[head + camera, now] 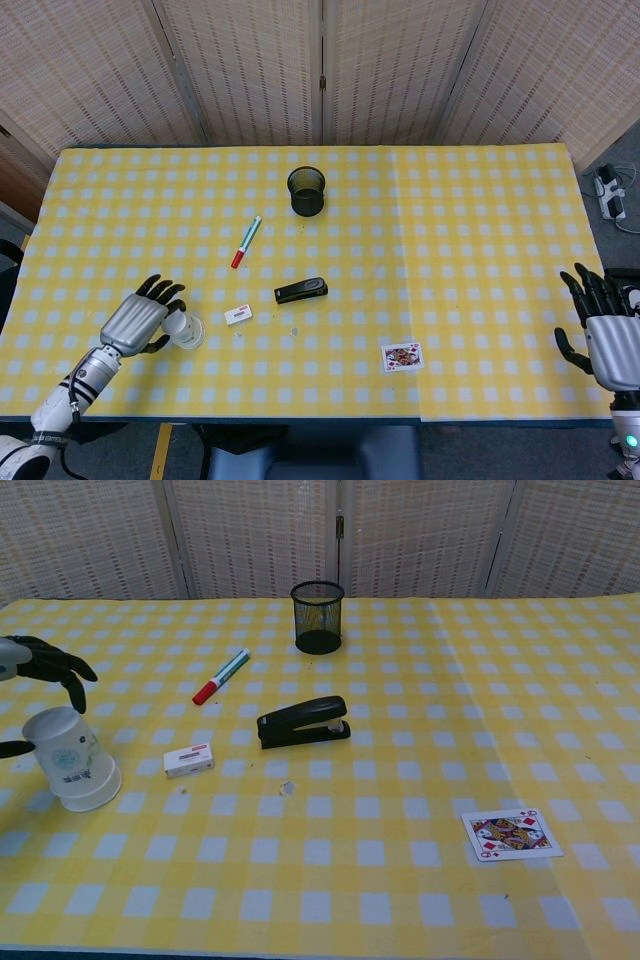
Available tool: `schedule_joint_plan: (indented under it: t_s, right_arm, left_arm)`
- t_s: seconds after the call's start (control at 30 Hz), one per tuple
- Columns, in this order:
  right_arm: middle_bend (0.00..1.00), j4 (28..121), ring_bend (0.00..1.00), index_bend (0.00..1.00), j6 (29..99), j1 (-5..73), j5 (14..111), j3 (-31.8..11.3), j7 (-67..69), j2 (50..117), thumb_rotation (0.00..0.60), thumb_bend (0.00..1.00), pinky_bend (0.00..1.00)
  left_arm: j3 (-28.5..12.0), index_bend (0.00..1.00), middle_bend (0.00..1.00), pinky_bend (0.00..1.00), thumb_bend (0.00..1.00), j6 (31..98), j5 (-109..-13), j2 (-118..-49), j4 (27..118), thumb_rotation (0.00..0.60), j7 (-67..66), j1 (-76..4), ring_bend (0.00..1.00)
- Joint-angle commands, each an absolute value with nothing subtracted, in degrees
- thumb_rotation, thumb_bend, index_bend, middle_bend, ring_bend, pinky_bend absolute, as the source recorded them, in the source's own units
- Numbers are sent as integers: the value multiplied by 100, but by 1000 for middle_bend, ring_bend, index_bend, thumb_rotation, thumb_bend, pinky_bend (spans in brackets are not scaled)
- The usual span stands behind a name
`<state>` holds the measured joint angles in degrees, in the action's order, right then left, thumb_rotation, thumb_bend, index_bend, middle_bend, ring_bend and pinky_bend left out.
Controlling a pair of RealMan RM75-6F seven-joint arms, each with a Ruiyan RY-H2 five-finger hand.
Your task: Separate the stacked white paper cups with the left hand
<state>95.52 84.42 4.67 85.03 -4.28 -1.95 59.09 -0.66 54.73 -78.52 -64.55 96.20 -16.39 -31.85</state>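
The stacked white paper cups (185, 329) (72, 760) stand upside down, slightly tilted, near the table's front left corner. My left hand (135, 320) (40, 665) is right beside them on their left. Its dark fingers are spread above the cups' top and its thumb reaches in low at their side. I cannot tell whether the thumb touches the cups, and the fingers are not closed around them. My right hand (605, 335) hangs off the table's right edge with its fingers apart and nothing in it. It shows only in the head view.
A black mesh pen holder (306, 190) (318, 616) stands at the back centre. A red and green marker (246, 241), a black stapler (301, 290), a small white box (238, 314) and a playing card (402, 356) lie on the yellow checked cloth.
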Motion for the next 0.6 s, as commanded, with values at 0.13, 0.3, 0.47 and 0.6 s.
schedule_joint_plan:
  t_s: [0.13,0.3,0.47,0.6]
  right_arm:
    - [0,9556,0,0,8451,470,8514,-435,-185,5906,600,455,0]
    - [0,9547,0,0,8460,472,8520,-444,-164,5900,600,456,0]
    - [0,9538,0,0,8458,482,8535,-450,-142,5893,600,455,0]
    - [0,9530,0,0,8455,490,8542,-455,-128,5890,600,456,0]
  left_arm:
    - [-88,398,171,77,391,5609,-7892,-6289,9848,600,-1698,-3159,123]
    - [-104,399,173,76,391,5726,-7968,-6016,10199,600,-1647,-3123,124]
    - [-131,399,176,76,391,5894,-8077,-5748,10496,600,-1554,-3062,126]
    - [-173,399,178,76,391,6070,-8152,-5529,10691,600,-1405,-2985,127]
